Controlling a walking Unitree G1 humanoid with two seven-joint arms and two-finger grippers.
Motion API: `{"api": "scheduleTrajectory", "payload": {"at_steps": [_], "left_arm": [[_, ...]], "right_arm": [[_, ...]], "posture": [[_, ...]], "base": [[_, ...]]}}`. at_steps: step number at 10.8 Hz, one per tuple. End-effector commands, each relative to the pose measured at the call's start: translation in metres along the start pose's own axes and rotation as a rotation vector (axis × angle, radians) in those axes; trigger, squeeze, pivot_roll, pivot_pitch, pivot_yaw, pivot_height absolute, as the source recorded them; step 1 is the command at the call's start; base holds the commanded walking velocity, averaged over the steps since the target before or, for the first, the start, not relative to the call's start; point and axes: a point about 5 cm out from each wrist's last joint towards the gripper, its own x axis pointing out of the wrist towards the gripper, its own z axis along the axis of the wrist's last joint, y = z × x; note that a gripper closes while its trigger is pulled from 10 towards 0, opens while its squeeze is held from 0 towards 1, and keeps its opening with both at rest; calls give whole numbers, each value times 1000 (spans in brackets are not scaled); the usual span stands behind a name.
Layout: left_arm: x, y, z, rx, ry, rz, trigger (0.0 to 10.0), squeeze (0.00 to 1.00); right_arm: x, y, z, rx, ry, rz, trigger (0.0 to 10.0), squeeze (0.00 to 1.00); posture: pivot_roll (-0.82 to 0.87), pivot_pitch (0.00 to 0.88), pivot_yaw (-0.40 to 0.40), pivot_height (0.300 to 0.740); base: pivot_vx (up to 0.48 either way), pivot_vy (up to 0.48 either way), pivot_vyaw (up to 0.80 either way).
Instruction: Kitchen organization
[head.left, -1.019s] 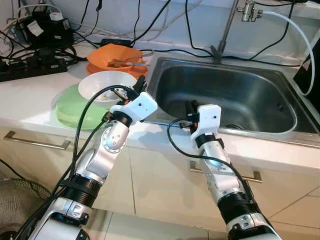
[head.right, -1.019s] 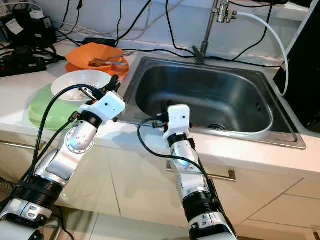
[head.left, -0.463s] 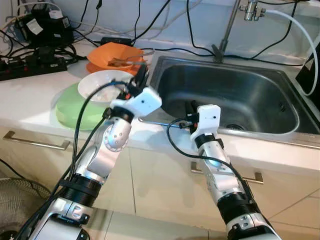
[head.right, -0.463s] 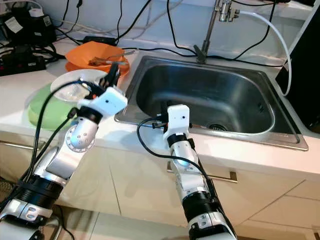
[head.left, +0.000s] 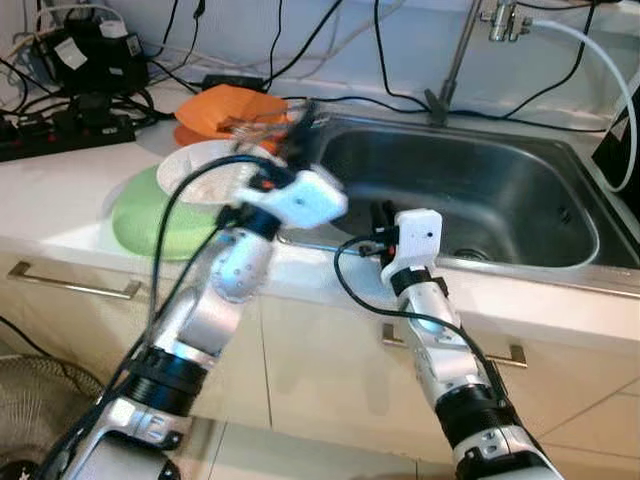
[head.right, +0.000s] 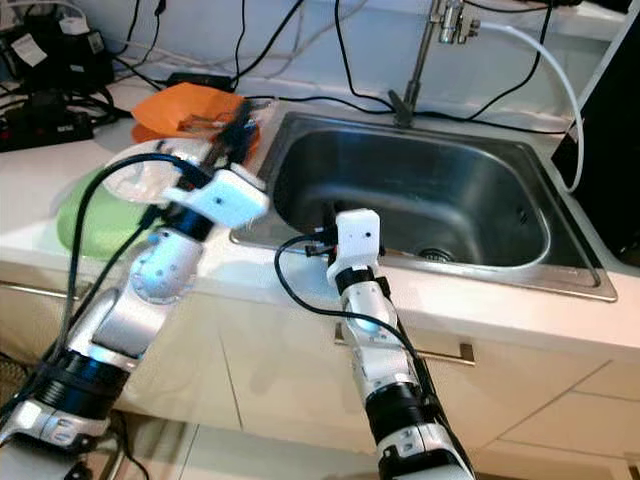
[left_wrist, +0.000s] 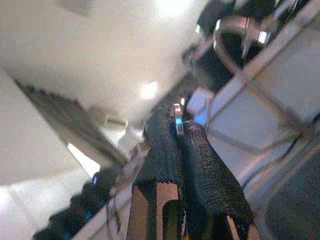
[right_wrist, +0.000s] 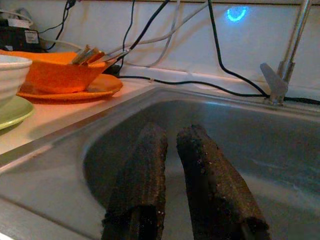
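Left wrist view: left gripper (left_wrist: 177, 131) fingers pressed on a thin metal utensil (left_wrist: 177, 119); right gripper (right_wrist: 171, 134) narrowly parted over sink (right_wrist: 280, 145).

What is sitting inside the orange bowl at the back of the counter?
Metal cutlery lies in the orange bowl, handles sticking out over its rim; individual pieces cannot be told apart. The bowl rests on an orange plate. The bowl's wall hides anything lower inside.

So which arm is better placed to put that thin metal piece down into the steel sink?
Left. The left gripper pinches the thin metal piece above the rim of the steel sink. The right gripper carries nothing, its fingers slightly apart just above the sink's front rim.
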Motion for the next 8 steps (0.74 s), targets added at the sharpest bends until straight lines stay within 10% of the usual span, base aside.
{"api": "scheduleTrajectory", "payload": {"at_steps": [1, 2, 3, 8], "left_arm": [[8, 3, 15, -29, -75, 0, 10000, 0], [9, 3, 19, -72, -94, -6, 10000, 0], [13, 2, 30, -192, -133, -8, 10000, 0], [14, 1, 25, -711, -59, 29, 10000, 0]], "right_arm": [[2, -4, 3, -1, -15, -14, 10000, 0], [2, -4, 3, 1, -16, -15, 10000, 667], [2, -4, 4, 6, -24, -16, 10000, 1000], [3, -9, 10, -9, -56, -7, 10000, 1000]], "posture": [[215, 0, -39, 740], [214, 0, -37, 740], [211, 0, -33, 740], [211, 0, -34, 740]], "base": [[0, 0, 0], [0, 0, 0], [0, 0, 0], [0, 0, 0]]}}
